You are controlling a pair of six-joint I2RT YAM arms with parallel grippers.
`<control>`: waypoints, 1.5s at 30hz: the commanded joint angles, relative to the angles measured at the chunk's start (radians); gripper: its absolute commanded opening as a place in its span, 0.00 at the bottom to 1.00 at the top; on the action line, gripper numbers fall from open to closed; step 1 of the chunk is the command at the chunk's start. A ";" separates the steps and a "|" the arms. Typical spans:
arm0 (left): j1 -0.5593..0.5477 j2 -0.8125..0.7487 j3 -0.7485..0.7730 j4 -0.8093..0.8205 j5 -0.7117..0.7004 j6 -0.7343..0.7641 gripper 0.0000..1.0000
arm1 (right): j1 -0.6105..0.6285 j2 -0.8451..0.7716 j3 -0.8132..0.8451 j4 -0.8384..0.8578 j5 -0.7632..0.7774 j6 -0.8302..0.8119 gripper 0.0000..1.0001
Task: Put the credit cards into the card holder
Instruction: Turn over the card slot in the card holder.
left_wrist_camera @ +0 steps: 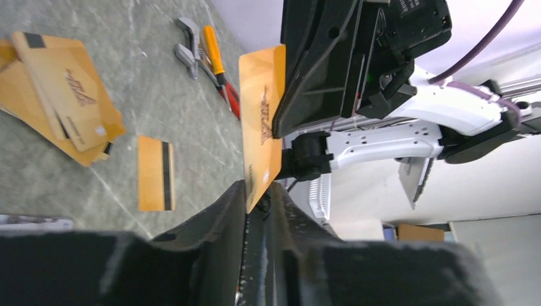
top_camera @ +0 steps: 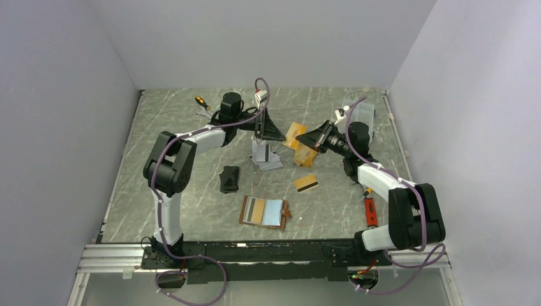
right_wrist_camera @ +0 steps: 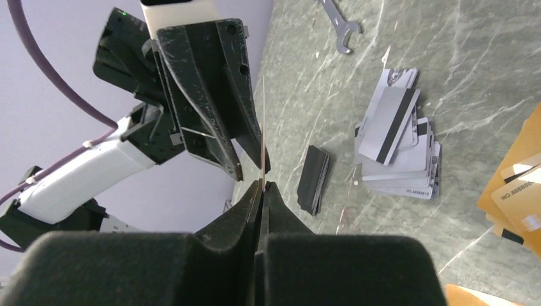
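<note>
The open tan-brown card holder (top_camera: pixel 265 211) lies near the front, its pale sleeves facing up. My right gripper (top_camera: pixel 302 139) (right_wrist_camera: pixel 263 186) is shut on one end of a gold credit card (top_camera: pixel 293 134) (left_wrist_camera: pixel 261 121), held on edge above the table. My left gripper (top_camera: pixel 282 134) (left_wrist_camera: pixel 260 194) faces it. Its jaws stand slightly apart with the card's other end between them. A loose gold card (top_camera: pixel 306 183) (left_wrist_camera: pixel 155 173) lies flat. A gold pile (top_camera: pixel 306 155) (left_wrist_camera: pixel 57 95) and a silver-grey pile (top_camera: pixel 265 156) (right_wrist_camera: pixel 399 153) lie at mid-table.
A stack of black cards (top_camera: pixel 229 179) (right_wrist_camera: pixel 312 180) lies behind and left of the card holder. An orange-handled screwdriver (top_camera: pixel 201 102) and a wrench (right_wrist_camera: pixel 338 25) lie at the far left. A red-handled tool (top_camera: pixel 370 210) lies by the right arm. A clear container (top_camera: pixel 363 115) stands at the far right.
</note>
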 commanded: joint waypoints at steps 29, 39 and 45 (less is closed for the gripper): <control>-0.193 -0.453 -0.364 -1.163 -0.702 1.613 0.48 | 0.558 -0.248 -0.039 -1.059 0.301 -0.301 0.00; -0.262 -0.419 -0.381 -1.117 -0.801 1.620 0.42 | 0.557 -0.219 -0.077 -1.015 0.293 -0.301 0.00; -0.270 -0.405 -0.386 -1.120 -0.828 1.629 0.39 | 0.556 -0.192 -0.077 -0.987 0.284 -0.310 0.00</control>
